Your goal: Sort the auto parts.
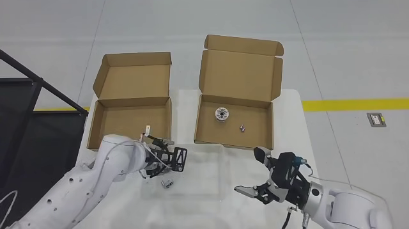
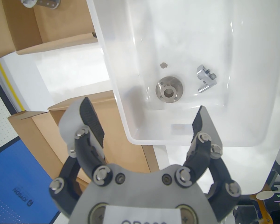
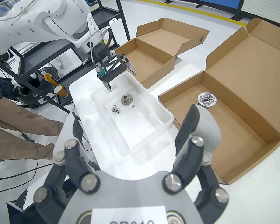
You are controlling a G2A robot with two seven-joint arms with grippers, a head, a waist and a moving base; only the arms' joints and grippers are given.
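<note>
The right gripper (image 3: 134, 117) is seen spread wide at the near side of the table, with nothing gripped between its ribbed pads (image 3: 187, 124). It is held just to the right of the clear tray (image 3: 168, 115), apart from it. The left gripper (image 2: 142, 108) is likewise spread wide and empty, and is poised over the tray's left end. Just beyond its fingertips, on the tray floor, a round flanged hub (image 2: 169, 89) is laid with its bore upward. An angular metal bracket (image 2: 206, 78) is set near the hub, the two not touching. A tiny dark fragment (image 2: 163, 65) is found just beyond the hub. No part is touched by either gripper. Farther off, two open cardboard boxes are placed side by side behind the tray. In the right box (image 1: 255, 117) a toothed metal wheel (image 1: 221, 114) and a small screw-like piece (image 1: 243, 126) are kept apart. The left box (image 1: 128, 123) is set beside it.
</note>
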